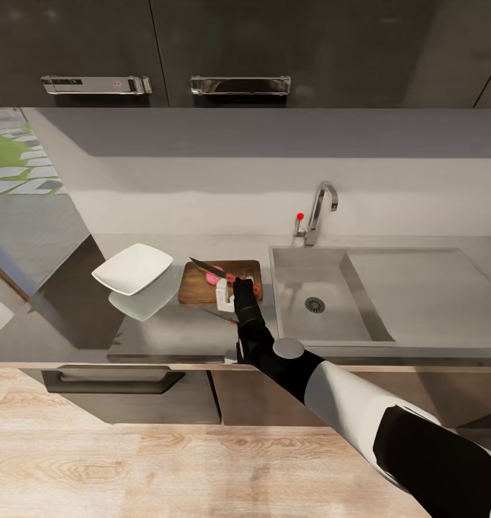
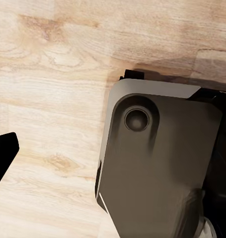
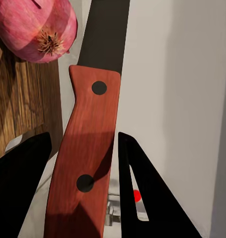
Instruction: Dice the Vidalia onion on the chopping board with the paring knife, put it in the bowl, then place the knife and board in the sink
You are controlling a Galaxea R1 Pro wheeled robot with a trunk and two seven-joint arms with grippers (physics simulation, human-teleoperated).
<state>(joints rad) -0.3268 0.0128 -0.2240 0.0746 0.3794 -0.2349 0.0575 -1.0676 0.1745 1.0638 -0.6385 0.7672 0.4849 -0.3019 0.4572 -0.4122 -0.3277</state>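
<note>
countertop (image 1: 166, 338): holds sink (image 1: 321, 302), bowl (image 1: 132, 268) and board (image 1: 202, 285) | right gripper (image 1: 240, 283): over board, fingers clamped on knife (image 3: 88, 148) handle | onion (image 3: 36, 27): on board, just beside blade | left gripper: cannot tell

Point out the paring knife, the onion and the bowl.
paring knife (image 3: 85, 148): right wrist view, middle of its red handle, between the gripper fingers.
onion (image 3: 36, 27): right wrist view, its pink skin above the root tuft.
bowl (image 1: 132, 268): head view, centre of its white inside.
</note>
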